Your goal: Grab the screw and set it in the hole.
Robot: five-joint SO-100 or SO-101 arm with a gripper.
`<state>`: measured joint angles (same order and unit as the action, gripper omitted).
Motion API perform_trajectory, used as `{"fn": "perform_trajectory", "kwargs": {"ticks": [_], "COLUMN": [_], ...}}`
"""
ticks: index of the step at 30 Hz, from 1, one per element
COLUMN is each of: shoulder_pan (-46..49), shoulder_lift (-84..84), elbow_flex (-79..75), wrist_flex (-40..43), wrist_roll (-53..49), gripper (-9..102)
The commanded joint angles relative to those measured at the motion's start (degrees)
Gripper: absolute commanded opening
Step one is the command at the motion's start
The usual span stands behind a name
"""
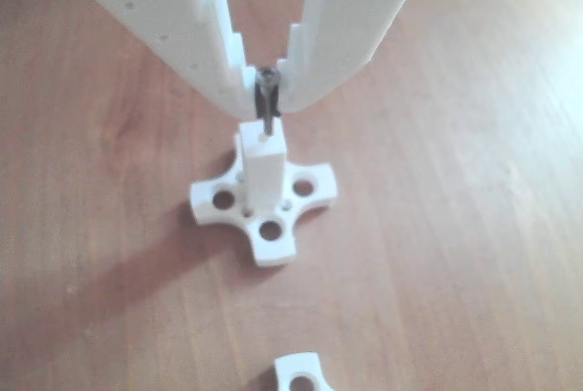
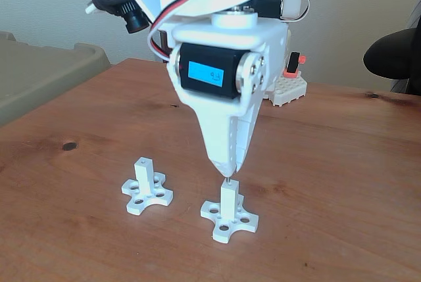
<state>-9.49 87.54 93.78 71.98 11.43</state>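
While the arm reaches steeply down from 12 o'clock in the fixed view, its white gripper (image 2: 227,171) points almost straight at the counter (image 2: 342,183), with a black servo with a blue label on the wrist above. The two fingers are pressed together on the screw (image 1: 266,104), which they pinch near its head; the thin grey shaft hangs upright below the tips. In the other view the lower end of the screw is at the hole (image 1: 264,135) in the top face of the white post (image 1: 261,172), but I cannot tell if it is already inside or only touching the rim. This post stands on a cross-shaped base (image 1: 271,241) with round holes in its arms.

The counter is brown wood with a dark knot at 9 o'clock in the fixed view. A second post on a cross base (image 2: 146,190) stands just beside the first one, at its 9 o'clock. Far behind, at 1 o'clock, a small white brick block with a red part (image 2: 289,85) lies on the counter, and a pale wall closes the room.

In the other view a white piece (image 1: 301,375) at 6 o'clock is cut off by the edge. The upper arm is cut off in both pictures.
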Motion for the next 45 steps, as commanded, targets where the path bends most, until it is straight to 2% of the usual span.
{"fn": "perform_trajectory", "kwargs": {"ticks": [1,45], "shoulder_pan": [-0.3,-1.0], "shoulder_lift": [2.5,-0.2], "elbow_flex": [-0.8,-1.0], "wrist_flex": [-0.4,-0.7], "wrist_roll": [0.6,0.4], "gripper": [-4,-4]}}
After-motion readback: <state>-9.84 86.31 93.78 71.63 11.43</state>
